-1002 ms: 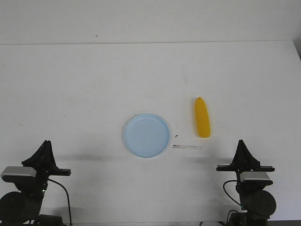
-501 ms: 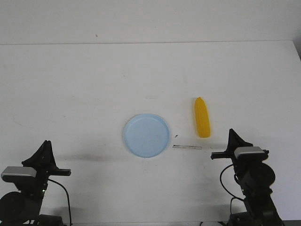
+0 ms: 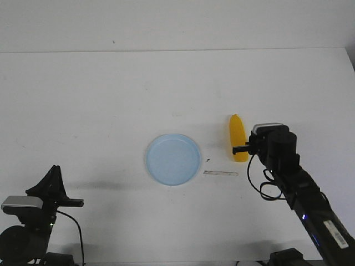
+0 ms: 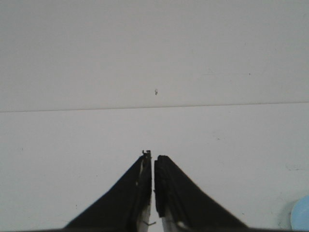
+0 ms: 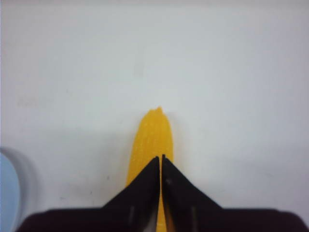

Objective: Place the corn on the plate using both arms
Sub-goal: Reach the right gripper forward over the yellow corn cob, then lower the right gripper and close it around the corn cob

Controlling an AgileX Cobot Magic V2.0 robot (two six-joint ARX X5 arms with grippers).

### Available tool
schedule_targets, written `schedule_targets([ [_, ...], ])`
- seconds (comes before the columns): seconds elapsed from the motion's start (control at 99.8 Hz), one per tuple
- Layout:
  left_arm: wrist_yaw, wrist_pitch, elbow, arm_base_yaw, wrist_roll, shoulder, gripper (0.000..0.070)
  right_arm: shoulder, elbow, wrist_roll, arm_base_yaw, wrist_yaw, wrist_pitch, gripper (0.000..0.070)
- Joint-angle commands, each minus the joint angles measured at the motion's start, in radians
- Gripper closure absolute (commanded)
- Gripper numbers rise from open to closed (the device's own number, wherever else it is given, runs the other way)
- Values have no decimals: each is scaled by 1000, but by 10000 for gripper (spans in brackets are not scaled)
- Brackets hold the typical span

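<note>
The yellow-orange corn (image 3: 237, 136) lies on the white table right of the pale blue plate (image 3: 172, 159), tapered end pointing away from me. My right gripper (image 3: 240, 148) is shut and empty, hovering over the near half of the corn. In the right wrist view the closed tips (image 5: 160, 157) sit above the corn (image 5: 152, 130), with the plate's rim (image 5: 10, 186) off to one side. My left gripper (image 3: 54, 169) is shut and empty at the table's front left, far from both things. It shows closed in the left wrist view (image 4: 153, 157), where the plate's edge (image 4: 302, 217) peeks into a corner.
A thin grey strip (image 3: 220, 173) lies on the table just in front of the corn, with a small dark speck (image 3: 208, 160) between it and the plate. The table's far edge (image 3: 177, 51) meets a white wall.
My right arm has reached from the front right corner forward and left until its shut gripper is over the corn. The left arm, corn and plate have not moved.
</note>
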Motion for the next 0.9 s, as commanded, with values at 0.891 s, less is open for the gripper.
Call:
schedule_targets([
  [0.891,-2,15,8,-1,6,0,699,540,612,162,14,-5,-592,695],
])
